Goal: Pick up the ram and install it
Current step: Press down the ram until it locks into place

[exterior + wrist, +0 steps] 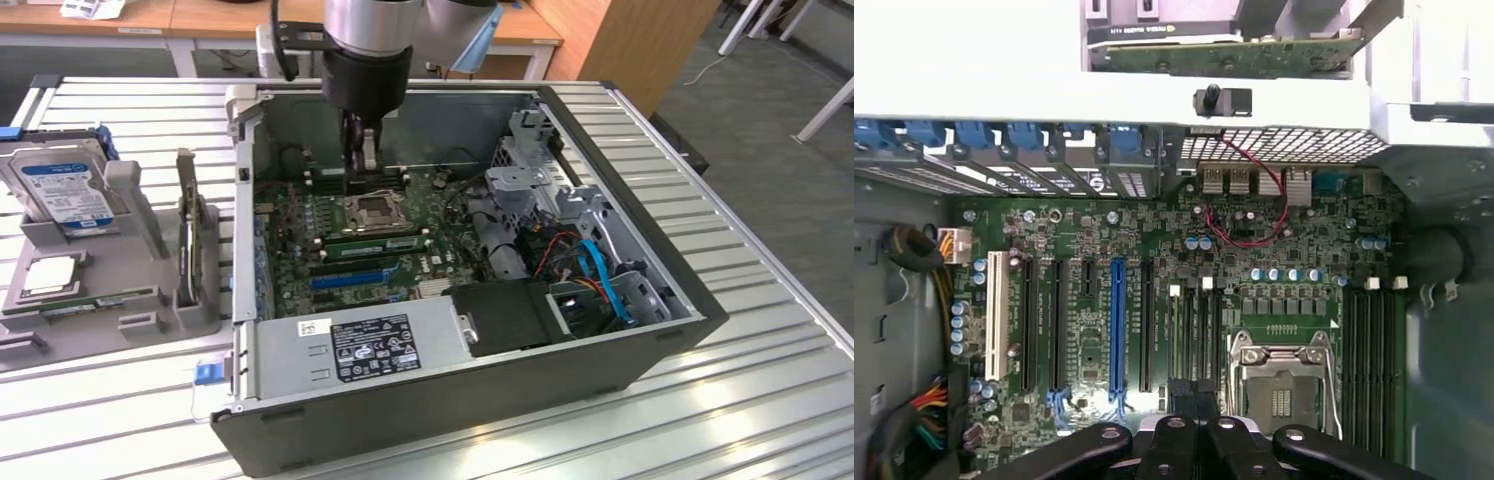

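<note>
- Exterior view: we see the arm reaching down into the open case (627, 345) on the slatted bench (747, 400), with the tool (358, 160) low over the motherboard (400, 225), just behind the CPU socket (372, 210)
- Tool fingers are closed together
- A ram (374, 240) stick sits in a slot beside the socket
- Wrist view: tool (1194, 440) hangs above black slots (1189, 340) next to the socket (1282, 385)

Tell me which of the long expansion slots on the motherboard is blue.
The blue slot is the third of the long ones counting from the white slot; black slots flank it on either side.
</note>
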Action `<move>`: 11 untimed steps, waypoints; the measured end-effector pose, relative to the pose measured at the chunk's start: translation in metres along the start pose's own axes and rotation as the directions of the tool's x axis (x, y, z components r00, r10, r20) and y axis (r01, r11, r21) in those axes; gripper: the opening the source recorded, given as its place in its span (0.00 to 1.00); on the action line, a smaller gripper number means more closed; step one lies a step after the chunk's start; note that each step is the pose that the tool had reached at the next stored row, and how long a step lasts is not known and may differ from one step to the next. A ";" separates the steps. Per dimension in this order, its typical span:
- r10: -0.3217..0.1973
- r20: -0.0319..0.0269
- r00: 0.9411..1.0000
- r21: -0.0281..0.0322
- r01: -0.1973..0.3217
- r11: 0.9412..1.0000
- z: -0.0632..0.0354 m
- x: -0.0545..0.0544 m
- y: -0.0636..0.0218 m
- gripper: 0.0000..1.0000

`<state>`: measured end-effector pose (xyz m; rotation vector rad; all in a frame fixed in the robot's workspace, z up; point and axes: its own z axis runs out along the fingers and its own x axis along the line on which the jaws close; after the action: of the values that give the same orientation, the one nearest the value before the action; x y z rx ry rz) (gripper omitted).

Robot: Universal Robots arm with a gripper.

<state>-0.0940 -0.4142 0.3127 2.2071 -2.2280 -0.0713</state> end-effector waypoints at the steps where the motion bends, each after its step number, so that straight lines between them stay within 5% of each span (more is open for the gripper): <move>1: 0.000 0.000 1.000 0.000 0.000 1.000 -0.0020 0.000 0.0001 0.10; 11: 0.000 0.000 1.000 0.000 0.000 1.000 -0.0182 -0.001 0.0006 0.10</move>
<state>-0.0939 -0.4142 0.3309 2.2071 -2.2281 -0.0714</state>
